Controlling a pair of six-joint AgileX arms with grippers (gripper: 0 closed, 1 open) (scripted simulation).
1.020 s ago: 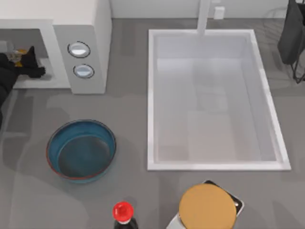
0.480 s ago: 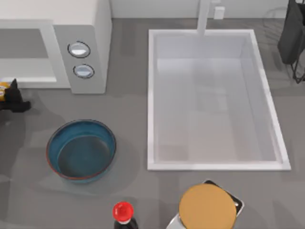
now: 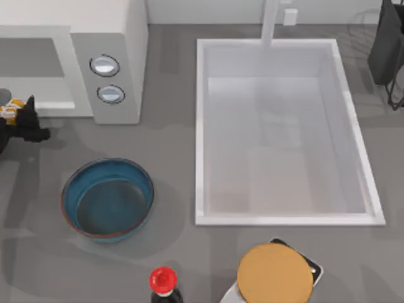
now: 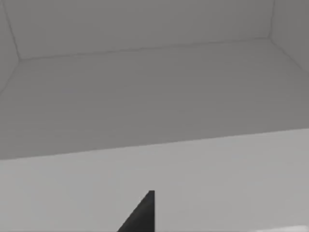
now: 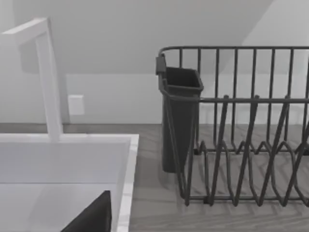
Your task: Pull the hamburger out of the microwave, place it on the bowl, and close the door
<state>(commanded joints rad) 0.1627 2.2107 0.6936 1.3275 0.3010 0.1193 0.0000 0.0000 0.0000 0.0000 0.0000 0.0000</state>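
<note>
Hamburger [image 3: 11, 108]: cannot be made out; the small white-and-orange patch at the far left edge of the top view, just in front of the microwave's open cavity and outside it, is part of the left gripper. The dark fingers [image 3: 26, 120] of the left gripper [image 3: 24, 120] appear to hold nothing.

Microwave [image 3: 120, 38]: white box at the upper left of the tabletop, cavity open toward the front, two round knobs [image 3: 105, 65] stacked on the grey panel at its right. The left wrist view looks into a plain pale interior [image 4: 145, 96] with one dark finger tip [image 4: 142, 215] at the frame's edge.

Bowl [image 3: 108, 199]: blue, dark inside, thin reddish rim, standing in front of the microwave and right of the gripper, apart from both. Nothing lies in it.

Further out: white sink basin [image 3: 202, 126] fills the middle and right of the tabletop, with a white faucet [image 3: 270, 22] at its back. Near the front edge stand a red-capped bottle [image 3: 163, 279] and a flat tan disc [image 3: 274, 274].

Right arm: parked at the upper right corner by a dark dish rack [image 5: 241, 145] with a cutlery cup [image 5: 179, 121]. State of the right fingers: cannot tell.
</note>
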